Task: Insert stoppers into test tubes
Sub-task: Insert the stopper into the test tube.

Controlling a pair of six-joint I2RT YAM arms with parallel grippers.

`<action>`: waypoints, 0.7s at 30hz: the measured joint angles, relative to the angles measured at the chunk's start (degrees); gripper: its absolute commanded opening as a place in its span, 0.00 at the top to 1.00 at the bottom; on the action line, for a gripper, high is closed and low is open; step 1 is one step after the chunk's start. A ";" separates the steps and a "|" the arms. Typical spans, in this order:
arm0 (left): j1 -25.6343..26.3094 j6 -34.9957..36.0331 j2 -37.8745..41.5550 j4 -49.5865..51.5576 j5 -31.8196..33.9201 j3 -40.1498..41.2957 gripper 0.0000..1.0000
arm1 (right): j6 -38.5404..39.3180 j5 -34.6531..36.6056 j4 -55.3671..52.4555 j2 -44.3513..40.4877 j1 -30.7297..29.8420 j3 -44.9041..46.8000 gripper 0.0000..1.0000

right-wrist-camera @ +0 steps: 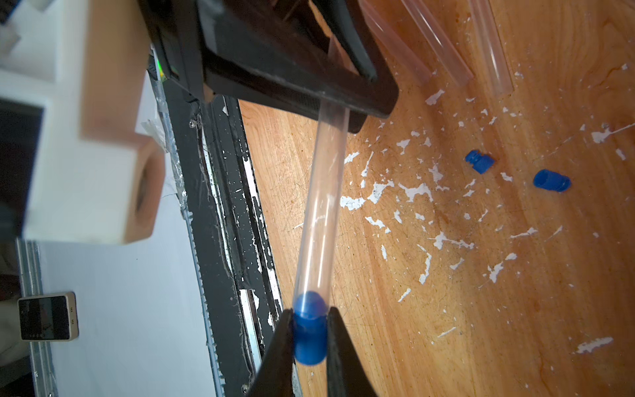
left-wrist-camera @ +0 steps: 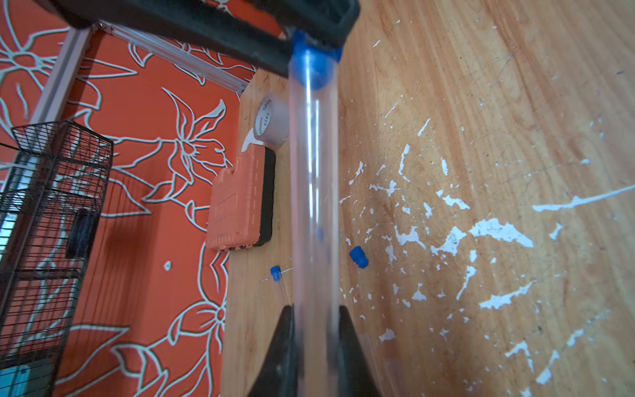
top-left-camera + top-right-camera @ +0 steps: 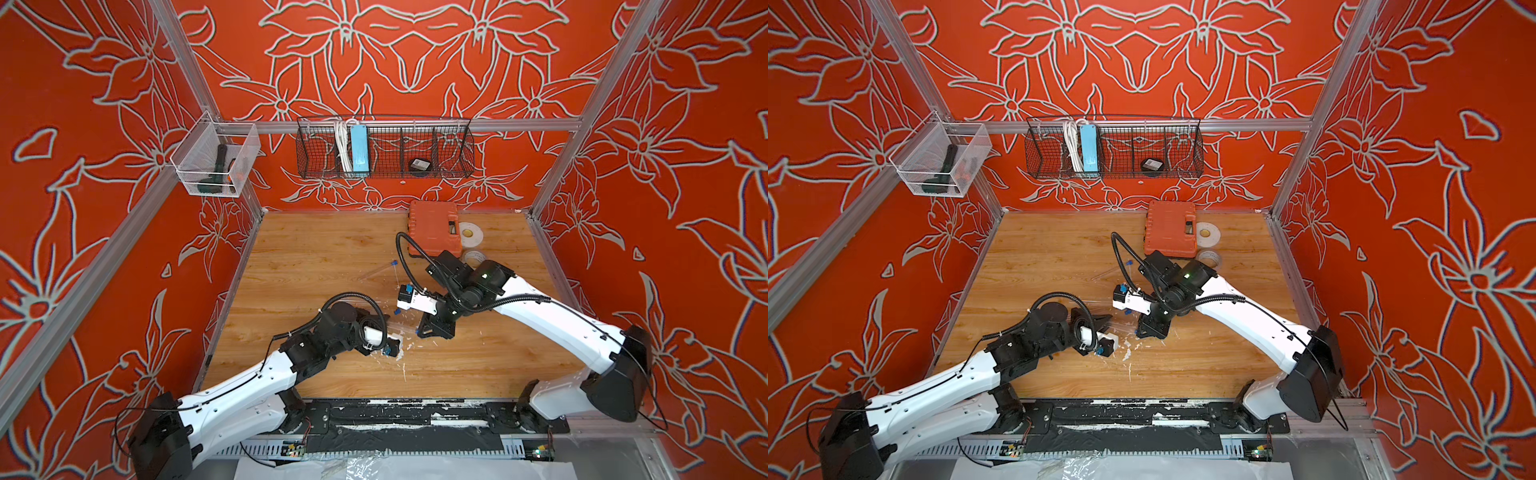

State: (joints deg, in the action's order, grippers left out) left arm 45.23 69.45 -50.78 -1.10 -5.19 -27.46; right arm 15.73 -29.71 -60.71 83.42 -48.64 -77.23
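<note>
Between right gripper jaws: stopper | test tube: clamped by left gripper

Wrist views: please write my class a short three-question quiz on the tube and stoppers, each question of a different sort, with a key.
1. True or false: the right gripper is shut on a blue stopper that sits at the tube's mouth.
2. What does the left gripper hold? A, a clear test tube; B, a second stopper; C, nothing.
3. In the right wrist view, how many loose blue stoppers lie on the table?

Key: 1 true; 2 A; 3 two.
</note>
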 measured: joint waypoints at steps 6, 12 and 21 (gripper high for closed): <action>0.42 2.08 2.10 -1.31 2.78 1.40 1.00 | -1.16 -0.68 -1.03 3.37 0.00 -3.54 1.00; 0.39 2.69 3.28 -0.87 4.00 2.75 1.00 | -2.78 -2.21 -1.51 6.69 0.02 -5.01 1.00; 0.44 5.62 4.76 0.48 5.05 2.73 1.00 | -5.35 -4.50 2.29 6.49 0.52 -3.72 0.63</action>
State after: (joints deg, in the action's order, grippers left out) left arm 45.67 75.07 -46.02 -0.62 -0.14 -24.73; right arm 10.37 -34.22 -58.41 89.91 -48.12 -80.95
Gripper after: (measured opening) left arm 0.114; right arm 0.257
